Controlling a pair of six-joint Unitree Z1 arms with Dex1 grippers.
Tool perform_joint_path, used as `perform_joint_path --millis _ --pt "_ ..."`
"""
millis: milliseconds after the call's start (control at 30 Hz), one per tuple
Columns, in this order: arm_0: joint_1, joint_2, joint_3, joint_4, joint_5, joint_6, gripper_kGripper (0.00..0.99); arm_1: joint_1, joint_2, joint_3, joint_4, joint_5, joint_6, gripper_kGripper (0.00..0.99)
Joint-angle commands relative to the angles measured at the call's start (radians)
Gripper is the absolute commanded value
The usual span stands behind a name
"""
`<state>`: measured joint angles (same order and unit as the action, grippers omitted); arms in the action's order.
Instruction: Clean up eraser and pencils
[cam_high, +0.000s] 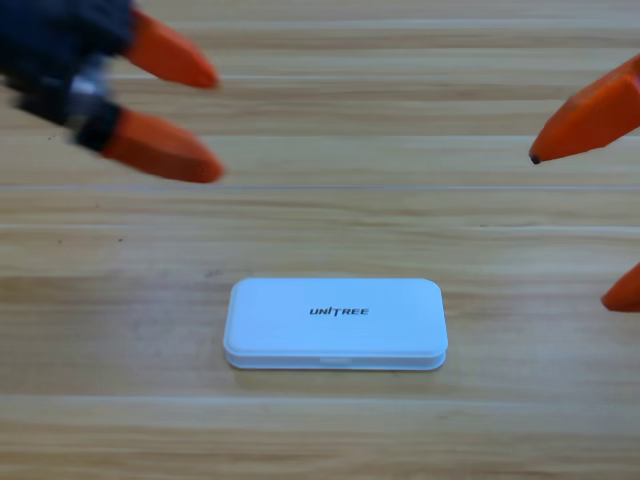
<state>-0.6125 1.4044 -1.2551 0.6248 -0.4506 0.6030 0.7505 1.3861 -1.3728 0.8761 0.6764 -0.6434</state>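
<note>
The white case (335, 323) marked UNITREE lies shut, lid up, on the wooden table just below the middle. The eraser and the pencils are out of view. My left gripper (215, 125) hangs at the upper left, well above and to the left of the case, its two orange jaws spread wide with nothing between them. My right gripper (570, 228) is at the right edge, partly cut off, its orange jaws far apart and empty, to the right of the case.
Bare wooden table (330, 200) surrounds the case on all sides.
</note>
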Motion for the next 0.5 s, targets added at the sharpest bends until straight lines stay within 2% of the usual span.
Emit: perform_joint_path --millis 33,233,500 --pt "0.013 -0.200 -0.004 0.118 -0.054 -0.012 0.971 0.026 0.059 0.034 -0.017 0.022 0.007 0.956" --pt "-0.096 -0.239 0.054 0.124 -0.073 0.023 0.990 0.026 0.062 0.032 -0.017 0.022 0.007 0.956" --pt "-0.142 -0.162 0.054 0.104 -0.074 0.029 0.990 0.026 0.062 0.034 -0.017 0.022 0.007 0.956"
